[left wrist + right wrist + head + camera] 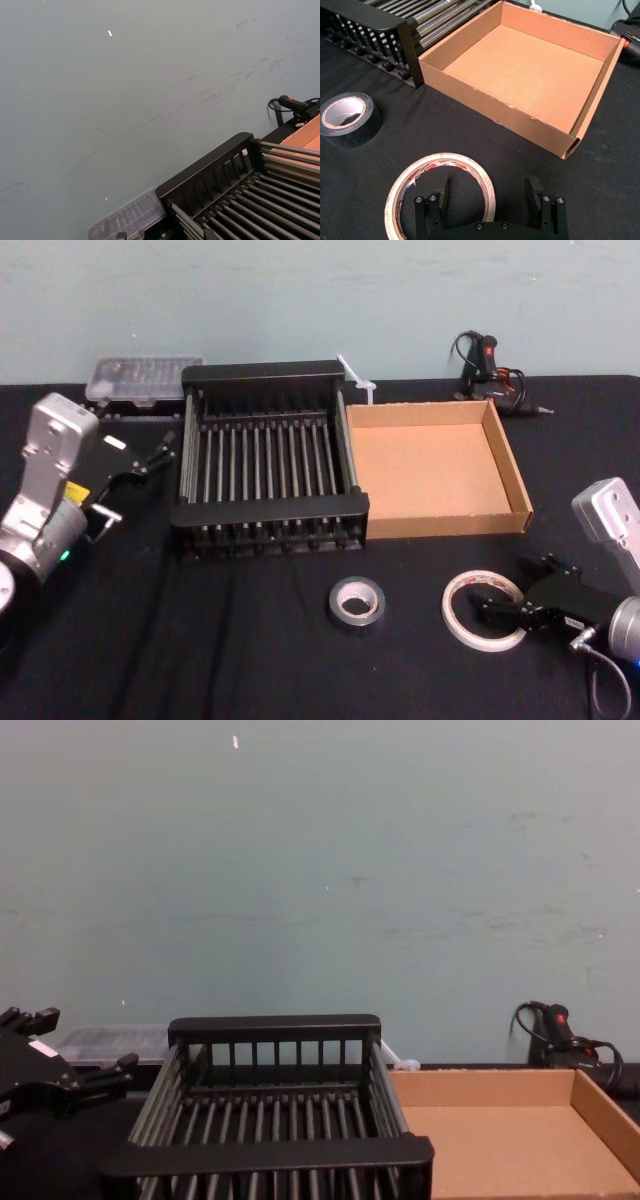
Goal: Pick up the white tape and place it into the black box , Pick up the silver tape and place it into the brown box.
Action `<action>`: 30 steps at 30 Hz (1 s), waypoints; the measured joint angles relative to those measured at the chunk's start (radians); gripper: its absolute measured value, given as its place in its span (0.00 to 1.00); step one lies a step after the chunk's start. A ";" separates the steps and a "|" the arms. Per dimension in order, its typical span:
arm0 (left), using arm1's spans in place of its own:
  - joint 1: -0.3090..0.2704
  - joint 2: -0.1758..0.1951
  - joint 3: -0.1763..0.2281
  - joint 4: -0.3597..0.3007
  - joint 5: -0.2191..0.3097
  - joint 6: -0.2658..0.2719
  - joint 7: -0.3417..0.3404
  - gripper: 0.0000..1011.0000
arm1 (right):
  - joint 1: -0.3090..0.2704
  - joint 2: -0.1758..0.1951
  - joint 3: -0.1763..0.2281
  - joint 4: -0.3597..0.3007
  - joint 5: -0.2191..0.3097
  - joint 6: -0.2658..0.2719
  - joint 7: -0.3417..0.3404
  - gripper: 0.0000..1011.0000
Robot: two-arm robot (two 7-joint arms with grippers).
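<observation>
The white tape (484,611) lies flat in front of the brown box (506,456), with the right gripper (490,196) spread and apparently straddling its near rim; the silver tape (357,602) lies beside it, and the left gripper (137,462) is parked open beside the black box (270,511)

Black box (268,456) left of brown box (432,468), sides touching. Silver tape (357,602) in front of their junction; white tape (483,611) to its right, in front of brown box.
</observation>
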 joint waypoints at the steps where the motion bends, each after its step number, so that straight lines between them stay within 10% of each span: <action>1: 0.000 0.000 0.000 0.000 0.000 0.000 0.000 0.99 | 0.000 0.000 0.000 0.000 0.000 0.000 0.000 0.99; 30: 0.000 0.000 0.000 0.000 0.000 0.000 0.000 0.99 | -0.001 0.001 0.000 -0.001 0.002 -0.001 -0.001 0.89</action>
